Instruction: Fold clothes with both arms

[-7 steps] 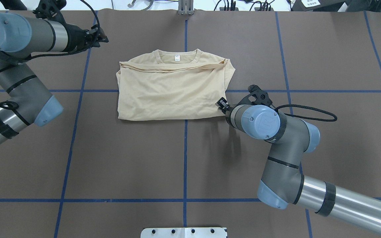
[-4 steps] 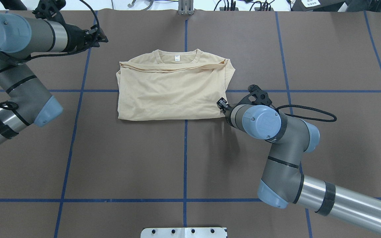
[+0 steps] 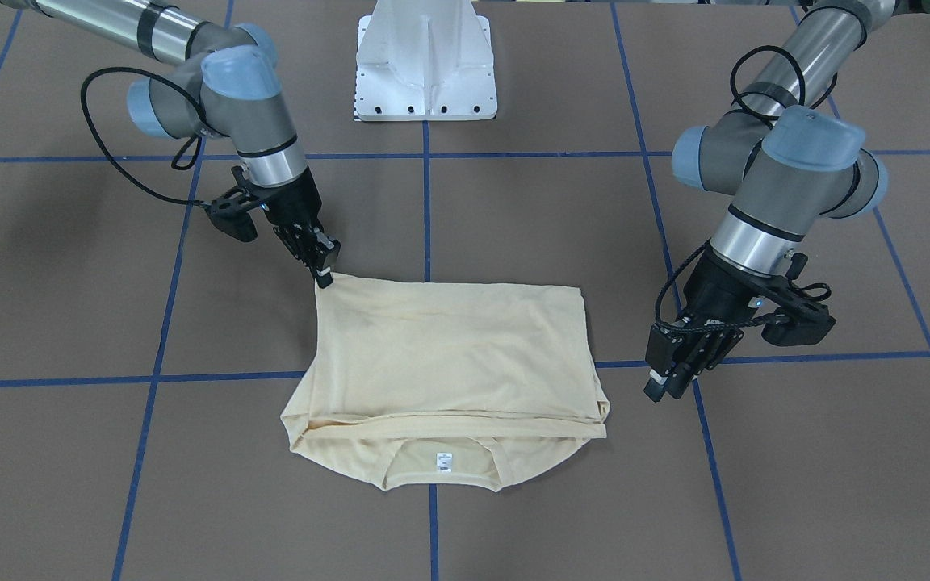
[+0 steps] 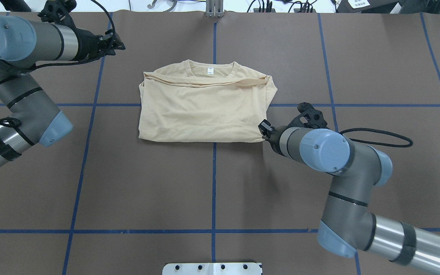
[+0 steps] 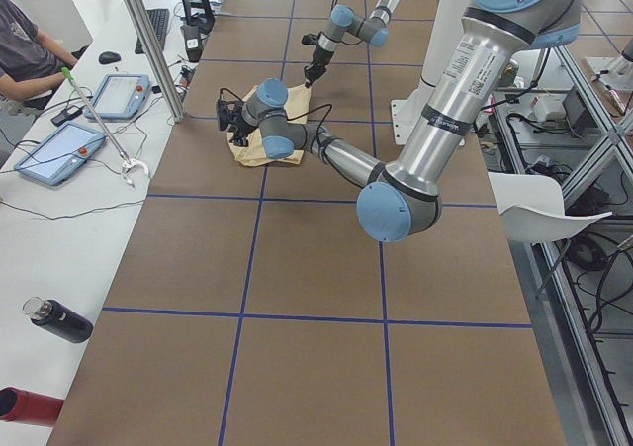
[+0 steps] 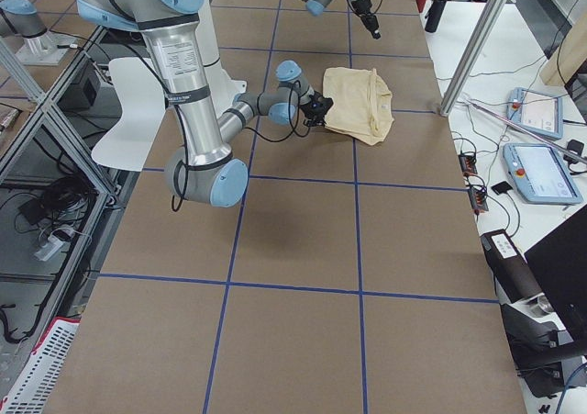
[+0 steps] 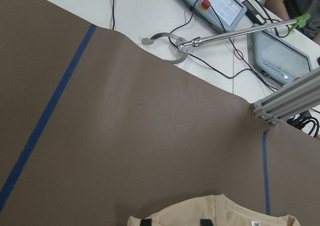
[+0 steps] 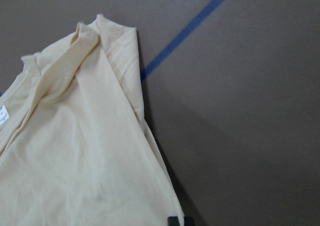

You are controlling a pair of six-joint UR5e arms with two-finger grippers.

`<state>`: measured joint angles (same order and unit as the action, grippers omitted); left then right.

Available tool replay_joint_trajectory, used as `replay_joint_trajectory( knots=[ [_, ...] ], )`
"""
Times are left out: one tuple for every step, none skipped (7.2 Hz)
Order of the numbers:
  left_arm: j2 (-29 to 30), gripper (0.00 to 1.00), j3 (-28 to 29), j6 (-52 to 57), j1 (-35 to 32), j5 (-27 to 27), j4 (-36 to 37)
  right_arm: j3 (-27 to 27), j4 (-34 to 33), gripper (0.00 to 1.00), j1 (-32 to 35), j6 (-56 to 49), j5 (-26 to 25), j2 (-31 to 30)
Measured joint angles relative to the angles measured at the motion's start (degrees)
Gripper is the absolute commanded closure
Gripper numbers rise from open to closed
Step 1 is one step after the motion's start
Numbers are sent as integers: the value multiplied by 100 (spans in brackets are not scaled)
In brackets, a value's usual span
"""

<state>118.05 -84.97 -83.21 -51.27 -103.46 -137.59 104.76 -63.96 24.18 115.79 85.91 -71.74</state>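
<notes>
So, handling: the T-shirt (image 4: 201, 110) reads as light, limp and soft, with nothing fragile about it. The thin knit will sag from any single hold and slide easily over the tabletop (image 4: 147, 183), so layers may shift if it is pulled by one corner only.
Where to grip: by my judgement, at the corners of the folded rectangle, pinching all layers at once. One arm should take each corner of the same edge so the fold line comes out straight.
Shirt position: it is folded into a flat rectangle about midway between the tabletop's left and right edges, nearer the far edge than the robot's edge. The collar and neck label (image 4: 210, 70) point toward the far edge, and the print is not showing.
Right pincer (image 3: 323, 273): its tips are drawn together on the shirt corner facing the robot's edge and the right edge. The cloth rises to a small peak there, so it looks nipped.
Left pincer (image 3: 668, 378): its fingers (image 7: 145, 221) stand apart and hold nothing. It sits off the shirt's left side, toward the tabletop's far-left corner, clear of the cloth.
Relation: the shirt lies between the two pincers, touching the right one and near but apart from the left.
</notes>
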Motion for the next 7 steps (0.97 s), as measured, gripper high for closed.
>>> replay_joint_trajectory(
  knots=[
    [23,57,-114,-10,1,-107,22,720,-345,100,-446,56,-14,-402],
    [15,57,-300,-34,1,-382,50,1309,-762,1,-993,181,-21,-599],
    [-30,57,-485,-167,2,-749,76,1724,-1104,0,-1580,337,-52,-682],
    [-83,54,-731,-480,39,-1016,224,1906,-1270,0,-2058,437,-200,-790],
    [-194,51,-1076,-731,169,-1110,517,1976,-1335,0,-2303,489,-419,-912],
    [-467,50,-1530,-862,395,-1129,807,2043,-1360,0,-2319,507,-623,-980],
    [-744,50,-1884,-959,637,-1078,961,2105,-1367,0,-2112,498,-689,-979]
  ],
)
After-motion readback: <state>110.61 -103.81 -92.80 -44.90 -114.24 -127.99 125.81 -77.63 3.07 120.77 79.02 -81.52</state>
